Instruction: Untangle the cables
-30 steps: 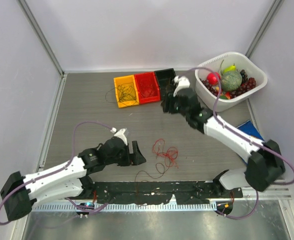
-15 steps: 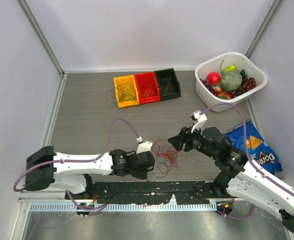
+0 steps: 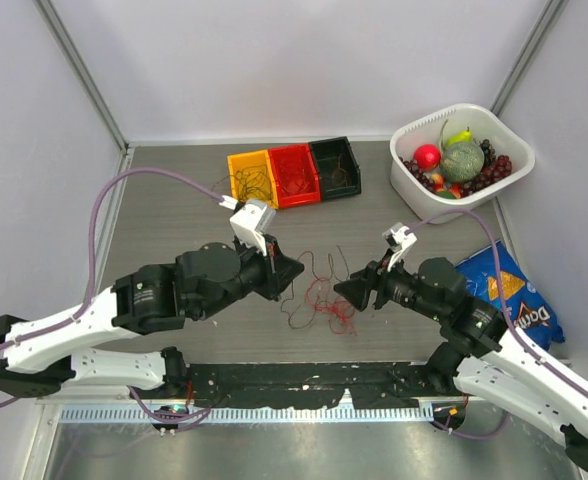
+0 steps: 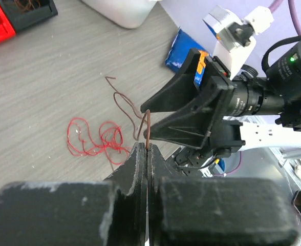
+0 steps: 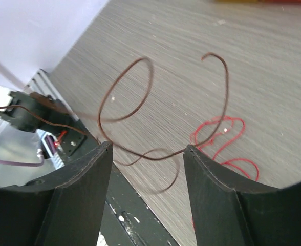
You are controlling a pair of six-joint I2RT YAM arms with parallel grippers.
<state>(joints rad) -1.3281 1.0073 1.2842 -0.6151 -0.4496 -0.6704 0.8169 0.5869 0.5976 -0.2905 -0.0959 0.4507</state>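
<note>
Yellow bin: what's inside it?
A tangle of dark cables lies in the yellow bin, one loop spilling over its left wall. The floor under the tangle is covered; the count cannot be told.

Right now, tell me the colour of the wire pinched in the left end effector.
Dark brown wire, clearest in the left wrist view.

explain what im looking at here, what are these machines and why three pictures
Two robot arms stand at the near table edge. One picture looks down from above; the other two come from a camera on each wrist. The left pincer is shut on a thin brown wire. The right pincer is open, facing it. A red wire lies curled on the table. Also there: three small bins, a white basket of fruit, and a blue snack bag.
</note>
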